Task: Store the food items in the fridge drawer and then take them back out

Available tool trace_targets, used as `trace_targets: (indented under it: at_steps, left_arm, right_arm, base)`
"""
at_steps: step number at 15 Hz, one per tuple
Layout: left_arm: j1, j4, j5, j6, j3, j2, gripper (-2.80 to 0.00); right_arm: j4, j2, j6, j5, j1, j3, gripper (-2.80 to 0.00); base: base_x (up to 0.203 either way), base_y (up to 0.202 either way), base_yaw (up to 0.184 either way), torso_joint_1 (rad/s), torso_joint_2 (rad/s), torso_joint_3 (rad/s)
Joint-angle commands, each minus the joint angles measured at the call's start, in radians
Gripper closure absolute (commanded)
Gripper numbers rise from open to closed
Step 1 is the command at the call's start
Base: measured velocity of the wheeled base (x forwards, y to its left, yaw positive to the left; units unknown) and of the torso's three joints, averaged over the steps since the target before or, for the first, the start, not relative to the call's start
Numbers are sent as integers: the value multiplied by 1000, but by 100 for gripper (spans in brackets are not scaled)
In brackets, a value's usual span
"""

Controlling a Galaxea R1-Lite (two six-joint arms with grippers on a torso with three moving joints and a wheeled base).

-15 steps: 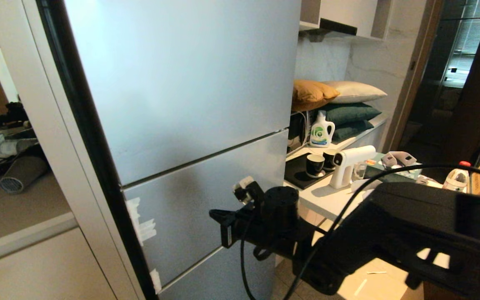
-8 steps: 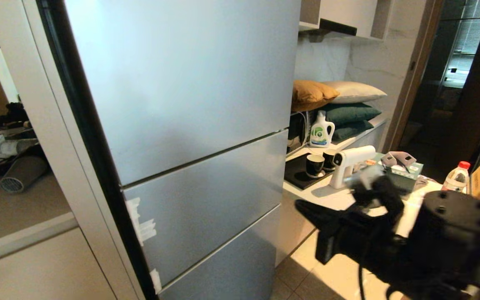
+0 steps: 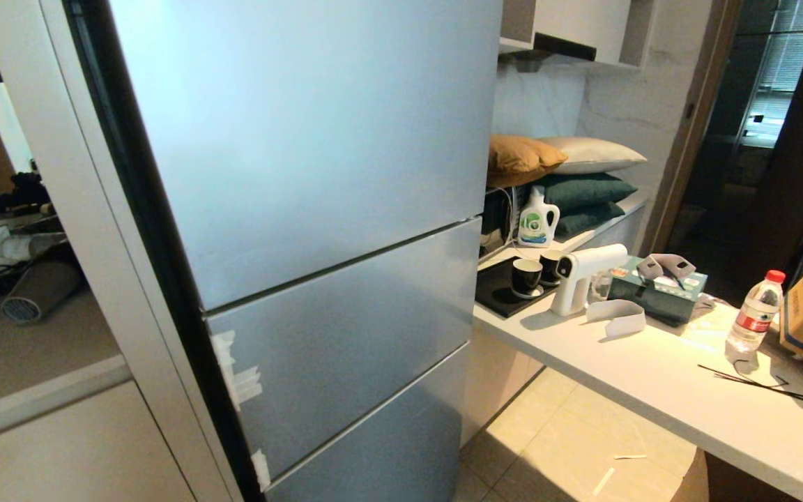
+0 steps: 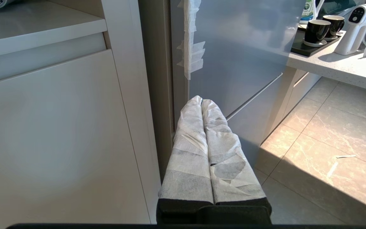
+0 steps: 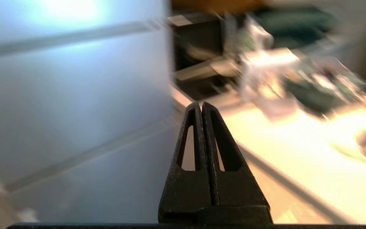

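Your right gripper (image 5: 201,106) gone from head view since earlier; fingers pressed together, empty. Left gripper (image 4: 201,101) also shut, empty. Fridge (image 3: 304,209) shut.

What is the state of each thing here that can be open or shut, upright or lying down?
Fridge doors: all shut.
Water bottle: upright, capped.
Detergent bottle: upright.
Black cups: upright on the tray.
Left hand: shut, empty.
Right hand: shut, empty.

Four pillows (image 3: 569,171), two cups (image 3: 527,276), two bottles (image 3: 754,314)
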Motion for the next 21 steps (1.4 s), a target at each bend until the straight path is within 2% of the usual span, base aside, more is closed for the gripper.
trace_targets:
  at_steps: [1, 3, 5, 7, 8, 9, 21]
  left_arm:
    - [0, 0, 0, 0, -1, 1, 0]
    - [0, 0, 2, 0, 0, 1, 0]
    - [0, 0, 2, 0, -1, 1, 0]
    - [0, 0, 2, -1, 0, 1, 0]
    - [0, 0, 0, -1, -1, 1, 0]
    - [0, 0, 2, -1, -1, 1, 0]
    - [0, 0, 2, -1, 1, 1, 0]
  right_arm:
    - [298, -336, 12, 106, -198, 62, 0]
    - [524, -473, -1, 228, -290, 79, 0]
    - [609, -591, -7, 280, -321, 78, 0]
    - [604, -680, -25, 271, -329, 88, 0]
    - [640, -678, -43, 221, -332, 94, 0]
    - [650, -674, -47, 217, -333, 97, 0]
    - [646, -673, -30, 217, -333, 97, 0]
  base:
    - [0, 0, 0, 0, 0, 0]
    - [0, 0, 0, 0, 0, 0]
    - [0, 0, 0, 0, 0, 0]
    - [0, 0, 0, 0, 0, 0]
    - [0, 0, 0, 0, 0, 0]
    - [0, 0, 0, 0, 0, 0]
    - [0, 0, 0, 0, 0, 0]
